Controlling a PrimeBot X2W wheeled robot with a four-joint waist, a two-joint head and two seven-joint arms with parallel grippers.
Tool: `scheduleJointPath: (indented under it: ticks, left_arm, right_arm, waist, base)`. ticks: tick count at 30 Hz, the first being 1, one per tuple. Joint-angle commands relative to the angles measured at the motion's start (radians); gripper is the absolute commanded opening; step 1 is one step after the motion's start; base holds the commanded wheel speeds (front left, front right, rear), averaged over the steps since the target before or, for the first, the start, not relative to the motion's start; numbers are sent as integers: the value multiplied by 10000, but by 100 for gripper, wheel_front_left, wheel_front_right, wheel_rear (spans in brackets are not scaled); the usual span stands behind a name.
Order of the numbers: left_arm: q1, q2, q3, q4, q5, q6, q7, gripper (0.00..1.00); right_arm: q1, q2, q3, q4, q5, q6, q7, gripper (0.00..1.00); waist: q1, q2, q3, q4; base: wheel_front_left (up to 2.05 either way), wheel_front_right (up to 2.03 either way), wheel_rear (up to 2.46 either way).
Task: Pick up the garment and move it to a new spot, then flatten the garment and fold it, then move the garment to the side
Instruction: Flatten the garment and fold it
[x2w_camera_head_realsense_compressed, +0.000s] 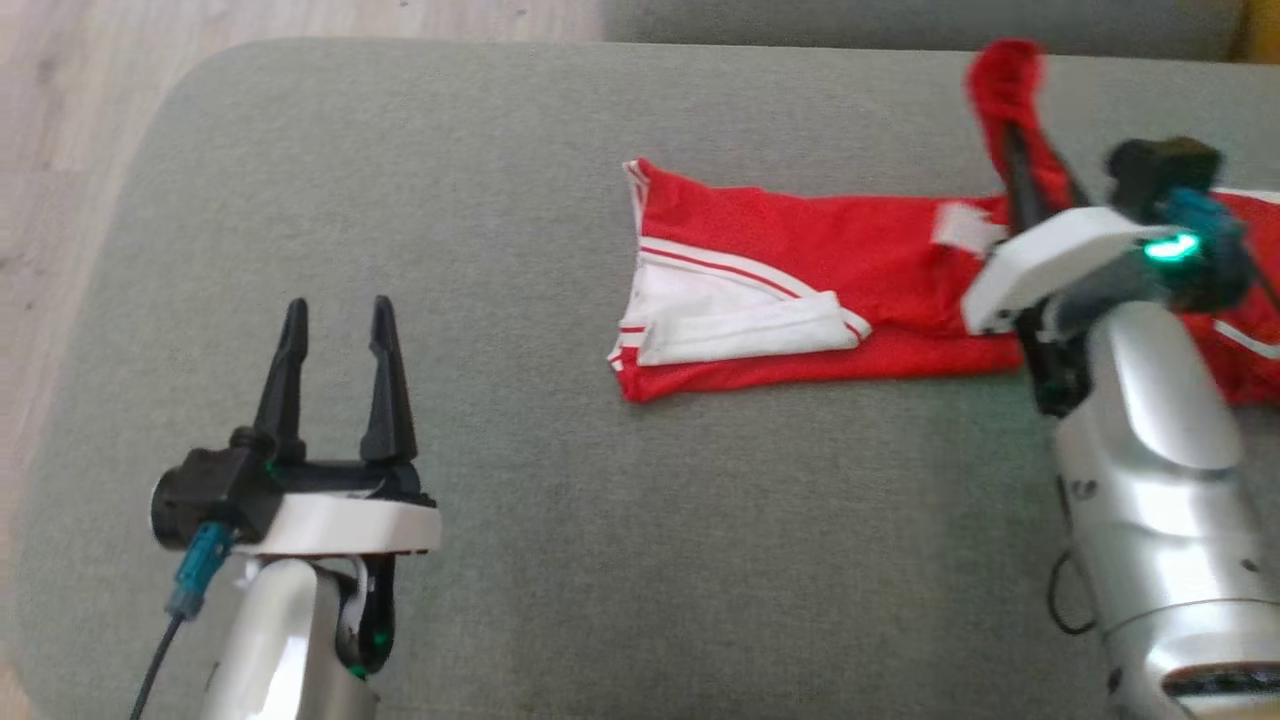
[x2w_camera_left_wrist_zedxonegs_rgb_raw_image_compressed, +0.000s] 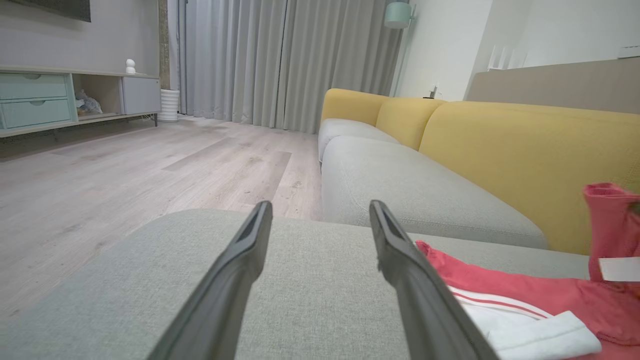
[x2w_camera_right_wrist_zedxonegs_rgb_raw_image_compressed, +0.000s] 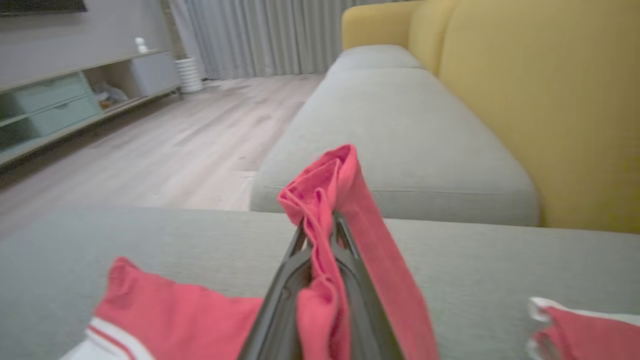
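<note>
Garment (x2w_camera_head_realsense_compressed: 800, 290) fold clamped between right fingers (x2w_camera_right_wrist_zedxonegs_rgb_raw_image_compressed: 280, 310); left fingers (x2w_camera_head_realsense_compressed: 385, 370) spread wide, empty, well apart

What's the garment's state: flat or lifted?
Garment mostly flat, partly folded; one red edge lifted, pinched in the shut right gripper.

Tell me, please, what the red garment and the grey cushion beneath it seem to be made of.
The red garment is probably a thin synthetic sports knit: faint sheen, seemingly fine dimpled texture, limp folds. The grey cushion looks like woven upholstery fabric, matte, with a visible coarse weave; its fibre is unclear.
</note>
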Motion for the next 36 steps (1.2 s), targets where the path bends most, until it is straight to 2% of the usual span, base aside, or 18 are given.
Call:
scheduleJointPath:
  ticks: [1, 6, 10, 15, 21, 22, 23, 27, 30, 36]
  left_arm:
    - [-219, 78, 239, -308, -71, 40, -51, 100]
    - [-317, 78, 14, -222, -127, 44, -51, 100]
    - [-387, 78, -257, -173, -286, 109, -51, 100]
    - [-449, 78, -598, -154, -441, 198, -51, 100]
    - [-519, 78, -828, -135, -624, 321, -51, 100]
    - [-513, 78, -837, -132, -644, 340, -51, 100]
    - [-510, 78, -851, -125, -657, 351, -51, 100]
    - [-522, 78, -841, -67, -645, 368, -51, 100]
    - [-555, 78, -734, -49, -573, 362, -51, 100]
    - [-491, 78, -402, -87, -341, 328, -51, 100]
  right_arm:
    - [-413, 148, 422, -387, 220, -9, 5, 0]
    - [-391, 149, 2539, -643, 1860, -9, 161, 0]
    - [-321, 149, 3716, -530, 2552, -9, 149, 0]
    - [-264, 150, 4469, -42, 2850, -9, 13, 0]
    - [-160, 150, 4876, 649, 2961, -9, -137, 0]
    - [-162, 150, 4981, 724, 2959, -9, -176, 45]
    - [-134, 150, 5155, 742, 3073, -9, -156, 100]
    - [-118, 150, 5910, 385, 3727, -9, -320, 100]
    - [-270, 150, 6074, 281, 3989, -9, -687, 100]
    - [-604, 150, 5365, 559, 3679, -9, -1654, 100]
  waist:
    - [1, 0, 46, 178]
    - [1, 0, 141, 645]
    - [1, 0, 182, 1044]
    - [1, 0, 313, 1439]
    - [1, 0, 414, 1709]
    - [1, 0, 430, 1716]
    - [1, 0, 446, 1724]
    - [1, 0, 446, 1644]
    - [1, 0, 371, 1450]
    - [1, 0, 98, 838]
  base:
    - [0, 0, 0]
    - [0, 0, 0]
    - [0, 0, 0]
    - [0, 0, 0]
    - [0, 0, 0]
    - [0, 0, 0]
    - [0, 0, 0]
    - [0, 0, 0]
    - [0, 0, 0]
    - [0, 0, 0]
